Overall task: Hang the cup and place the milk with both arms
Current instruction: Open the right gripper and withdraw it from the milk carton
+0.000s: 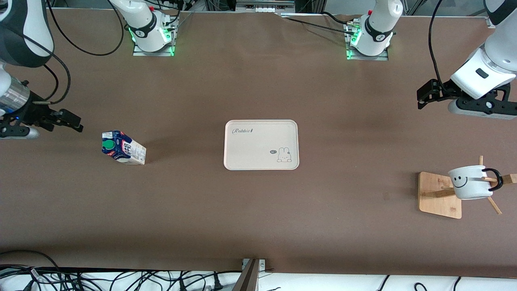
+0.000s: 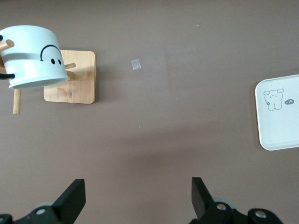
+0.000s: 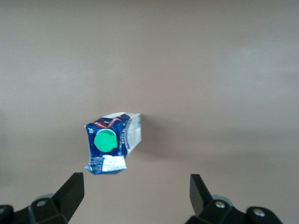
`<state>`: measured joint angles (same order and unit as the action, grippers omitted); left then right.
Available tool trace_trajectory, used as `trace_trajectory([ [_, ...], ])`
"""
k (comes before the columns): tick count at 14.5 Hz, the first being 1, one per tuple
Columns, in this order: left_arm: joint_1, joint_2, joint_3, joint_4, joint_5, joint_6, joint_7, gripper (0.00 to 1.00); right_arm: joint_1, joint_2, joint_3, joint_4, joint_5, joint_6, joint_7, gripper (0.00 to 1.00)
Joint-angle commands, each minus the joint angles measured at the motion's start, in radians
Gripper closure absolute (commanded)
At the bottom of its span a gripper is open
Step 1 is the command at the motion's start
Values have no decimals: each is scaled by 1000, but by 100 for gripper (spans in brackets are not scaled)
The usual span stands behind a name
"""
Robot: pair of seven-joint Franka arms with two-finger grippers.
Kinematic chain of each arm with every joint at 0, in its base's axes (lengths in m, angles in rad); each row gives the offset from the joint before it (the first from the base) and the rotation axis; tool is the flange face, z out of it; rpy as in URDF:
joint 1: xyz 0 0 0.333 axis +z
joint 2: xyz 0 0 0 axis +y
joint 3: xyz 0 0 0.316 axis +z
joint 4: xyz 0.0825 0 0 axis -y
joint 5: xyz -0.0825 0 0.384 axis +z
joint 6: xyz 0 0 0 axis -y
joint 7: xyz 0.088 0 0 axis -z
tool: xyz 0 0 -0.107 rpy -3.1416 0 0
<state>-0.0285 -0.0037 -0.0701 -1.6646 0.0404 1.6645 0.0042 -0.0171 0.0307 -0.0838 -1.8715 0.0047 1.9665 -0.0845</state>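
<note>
Milk [image 1: 123,148] stands on the table [image 1: 258,218] at left centre of the front view, gable and green cap [image 1: 108,144] up, leaning slightly; long axis near vertical. Right gripper [image 1: 66,121] hangs to its upper left in the frame, jaws wide and empty, by far the nearer arm. Tray [image 1: 261,125] at centre is bare; milk not yet placed.

Cup [image 1: 470,182] hangs by its black handle on the wooden rack [image 1: 438,196], lower right. Left gripper [image 1: 428,95] waits above it in the frame, jaws wide.
</note>
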Motion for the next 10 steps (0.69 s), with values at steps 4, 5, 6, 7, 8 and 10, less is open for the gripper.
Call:
trace_trajectory([
  [4, 2, 13, 0, 34, 4, -26, -50, 0, -15, 15, 18, 215, -75, -225, 9, 0],
  [5, 2, 13, 0, 34, 1, -26, -50, 0, -15, 12, 19, 218, -65, -239, 5, 0],
  [6, 4, 13, 1, 34, -10, -26, -50, 0, -15, 9, 21, 219, -63, -263, 6, 0],
  [7, 6, 13, 1, 34, -11, -26, -49, 0, -11, 9, 22, 219, -61, -268, 9, 0],
  [8, 6, 13, 1, 34, -11, -26, -49, 0, -9, 8, 22, 219, -61, -268, 5, 0],
  [10, 6, 13, 0, 34, -11, -26, -49, 0, -7, 8, 22, 241, -77, -268, -11, 0],
])
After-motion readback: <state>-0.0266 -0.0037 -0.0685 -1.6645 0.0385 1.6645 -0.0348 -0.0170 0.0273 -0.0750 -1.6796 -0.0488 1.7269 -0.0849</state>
